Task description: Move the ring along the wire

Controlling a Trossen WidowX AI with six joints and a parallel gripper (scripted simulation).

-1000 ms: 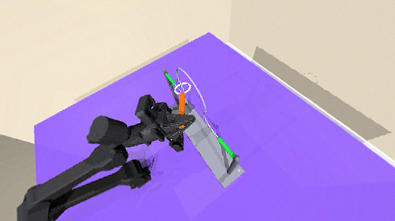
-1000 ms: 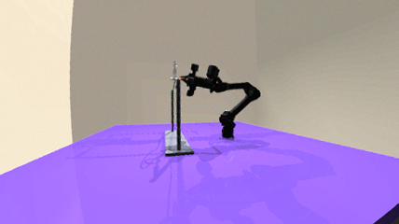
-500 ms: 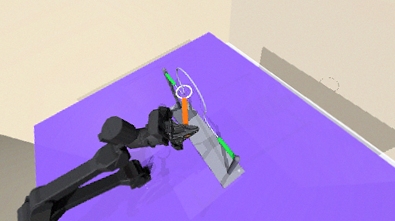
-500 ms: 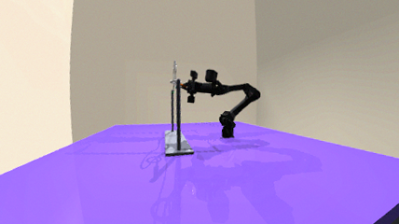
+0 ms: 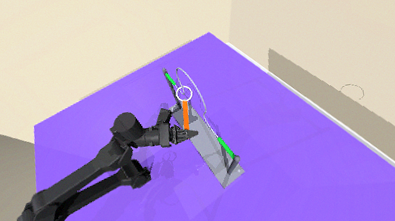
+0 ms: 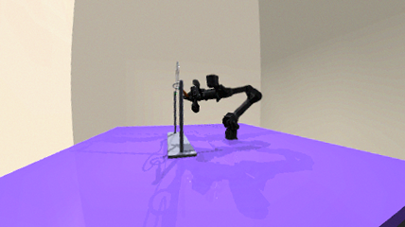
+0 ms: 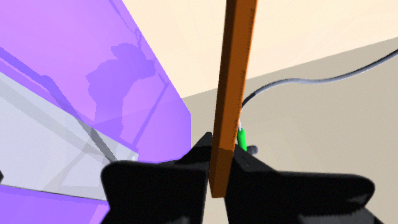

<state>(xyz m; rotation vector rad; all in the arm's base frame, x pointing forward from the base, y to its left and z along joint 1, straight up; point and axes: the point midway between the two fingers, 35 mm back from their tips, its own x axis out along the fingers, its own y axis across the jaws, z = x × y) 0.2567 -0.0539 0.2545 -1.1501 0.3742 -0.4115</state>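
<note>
Ring (image 5: 191,95) (image 6: 173,85) is up off the table (image 5: 279,170) (image 6: 285,200) (image 7: 60,15), near the upper end of the grey base plate (image 5: 205,139) (image 6: 176,147) as the top view shows it. Left to right, top view: black arm (image 5: 83,162) (image 6: 242,105), left of the base plate, reaching over toward it. Upper post (image 5: 173,93) at the plate's upper end, with a green part (image 5: 170,79) of wire by its top. Orange handle (image 5: 186,115) (image 6: 186,93) (image 7: 231,90) runs from the ring down to the gripper (image 5: 192,133) (image 6: 188,95) (image 7: 213,137), which is closed on the handle's lower end, above the plate; wrist view has the handle pinched between both fingertips. Ring overlaps the thin wire (image 5: 201,97) (image 6: 177,72) (image 7: 310,80) in the top view, between the two green parts, much nearer the upper one; can't tell if ring and wire touch, too small. Wire bows out past the plate's right side, then drops to the lower green part (image 5: 226,147). Lower post (image 5: 233,163) stands at the plate's lower end, just beside that green. Ring is well apart from the lower post.
</note>
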